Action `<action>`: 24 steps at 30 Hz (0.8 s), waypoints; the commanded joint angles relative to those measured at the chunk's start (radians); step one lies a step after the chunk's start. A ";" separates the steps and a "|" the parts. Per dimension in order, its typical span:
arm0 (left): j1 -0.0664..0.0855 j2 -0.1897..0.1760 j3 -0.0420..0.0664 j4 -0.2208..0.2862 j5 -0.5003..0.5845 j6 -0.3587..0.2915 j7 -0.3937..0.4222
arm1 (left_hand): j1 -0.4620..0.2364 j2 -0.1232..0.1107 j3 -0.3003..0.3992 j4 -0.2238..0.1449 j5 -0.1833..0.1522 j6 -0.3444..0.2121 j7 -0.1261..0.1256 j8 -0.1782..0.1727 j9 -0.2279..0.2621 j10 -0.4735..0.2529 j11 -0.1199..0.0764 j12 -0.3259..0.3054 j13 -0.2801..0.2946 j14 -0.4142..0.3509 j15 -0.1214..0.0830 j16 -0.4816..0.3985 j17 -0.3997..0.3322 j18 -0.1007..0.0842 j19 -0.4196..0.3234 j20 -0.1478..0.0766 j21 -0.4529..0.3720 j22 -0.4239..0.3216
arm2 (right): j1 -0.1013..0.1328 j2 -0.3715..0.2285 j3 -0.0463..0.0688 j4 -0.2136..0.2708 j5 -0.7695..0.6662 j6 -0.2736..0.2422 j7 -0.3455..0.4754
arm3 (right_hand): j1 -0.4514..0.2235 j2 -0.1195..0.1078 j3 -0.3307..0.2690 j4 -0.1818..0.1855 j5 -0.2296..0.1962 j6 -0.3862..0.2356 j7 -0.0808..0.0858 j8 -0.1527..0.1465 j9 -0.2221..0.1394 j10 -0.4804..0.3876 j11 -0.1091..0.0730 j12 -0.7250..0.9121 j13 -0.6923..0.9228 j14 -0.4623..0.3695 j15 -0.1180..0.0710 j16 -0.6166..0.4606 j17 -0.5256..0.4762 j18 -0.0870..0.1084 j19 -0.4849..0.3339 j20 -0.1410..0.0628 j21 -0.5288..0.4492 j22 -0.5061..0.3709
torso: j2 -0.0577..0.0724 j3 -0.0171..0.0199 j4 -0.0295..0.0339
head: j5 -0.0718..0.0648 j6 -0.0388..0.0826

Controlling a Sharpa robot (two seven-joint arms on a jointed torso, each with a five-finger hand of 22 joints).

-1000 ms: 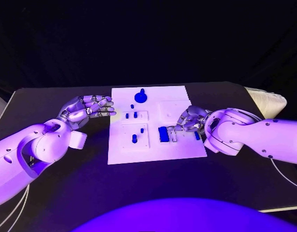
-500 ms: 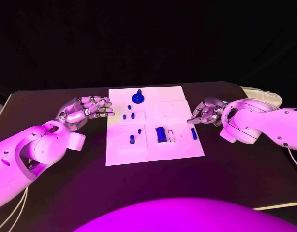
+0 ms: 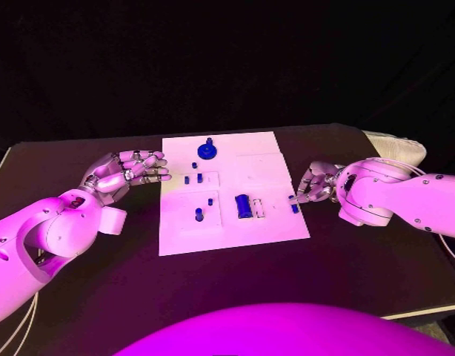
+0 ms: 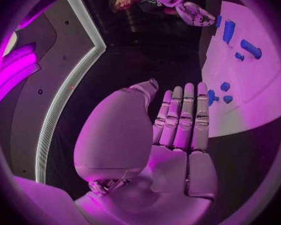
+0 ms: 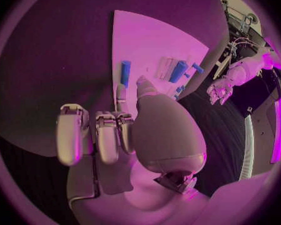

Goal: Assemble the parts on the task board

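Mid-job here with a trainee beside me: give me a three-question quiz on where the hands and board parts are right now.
1. True or false: the left hand holds a blue part.
2. Which hand is at the task board's edge, beside the small blue part? A. left B. right C. neither
3. Fill in: the round blue part with a knob stands at the board's ___ end, seen from the robot.

Key
1. False: it hangs over the table beside the board, holding nothing.
2. B: the right hand.
3. Far.
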 commanded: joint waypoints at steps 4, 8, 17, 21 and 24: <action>-0.001 0.001 0.001 0.002 0.000 0.008 0.011 | -0.005 0.005 -0.003 0.001 0.003 0.002 0.006 -0.002 -0.001 0.000 0.003 -0.003 -0.001 0.002 0.003 -0.004 0.002 0.014 0.008 0.000 -0.005 -0.001 | -0.013 0.024 -0.001 -0.008 -0.056 0.014 -0.063 | -0.021 -0.004 0.008 0.002 0.008 0.010 0.001 0.005 0.002 0.102 -0.008 0.003 0.263 0.104 -0.009 0.004 0.263 -0.006 0.071 -0.007 0.002 0.157 | 0.001 0.0001 0.0033 | -0.002 0.000; -0.001 0.000 0.001 0.002 0.000 0.008 0.010 | -0.005 0.005 -0.003 0.001 0.003 0.002 0.006 -0.002 -0.001 0.000 0.003 -0.003 -0.001 0.002 0.003 -0.004 0.002 0.014 0.008 0.000 -0.005 -0.001 | -0.017 0.032 -0.001 -0.018 -0.064 0.011 -0.074 | -0.029 -0.004 0.010 0.002 0.009 0.013 0.000 0.006 0.003 0.102 -0.009 0.003 0.263 0.104 -0.009 0.004 0.263 -0.006 0.071 -0.008 0.002 0.157 | 0.002 -0.0008 0.0015 | 0.002 0.000; -0.002 -0.001 0.001 0.001 0.000 0.011 0.009 | -0.005 0.005 -0.004 0.001 0.003 0.003 0.006 -0.002 -0.001 0.000 0.003 -0.004 -0.001 0.003 0.002 -0.004 0.002 0.014 0.008 0.000 -0.006 -0.001 | -0.029 0.048 -0.001 -0.033 -0.100 0.017 -0.082 | -0.036 -0.004 0.012 0.001 0.010 0.016 -0.001 0.008 0.004 0.102 -0.011 0.003 0.263 0.104 -0.010 0.004 0.263 -0.006 0.071 -0.009 0.001 0.156 | 0.002 0.0015 0.0013 | 0.003 0.000; -0.002 -0.002 0.001 0.001 0.000 0.012 0.008 | -0.005 0.005 -0.004 0.001 0.003 0.003 0.006 -0.002 -0.001 0.000 0.003 -0.004 -0.001 0.003 0.002 -0.004 0.002 0.014 0.008 0.000 -0.006 -0.001 | -0.039 0.061 -0.001 -0.037 -0.114 0.017 -0.081 | -0.035 -0.004 0.014 0.000 0.009 0.018 -0.003 0.010 0.005 0.102 -0.012 0.003 0.263 0.104 -0.011 0.004 0.263 -0.006 0.071 -0.010 0.001 0.156 | 0.002 0.0015 0.0011 | 0.003 0.000; -0.003 -0.001 0.001 0.001 0.000 0.013 0.008 | -0.005 0.005 -0.004 0.001 0.003 0.003 0.006 -0.002 -0.001 0.000 0.003 -0.004 -0.001 0.003 0.002 -0.004 0.002 0.014 0.008 0.000 -0.006 -0.001 | -0.046 0.070 -0.001 -0.037 -0.120 0.017 -0.080 | -0.027 -0.005 0.022 -0.002 0.009 0.019 -0.006 0.012 0.006 0.102 -0.014 0.003 0.263 0.104 -0.013 0.004 0.263 -0.006 0.070 -0.011 0.000 0.156 | 0.003 0.0021 0.0016 | 0.003 0.000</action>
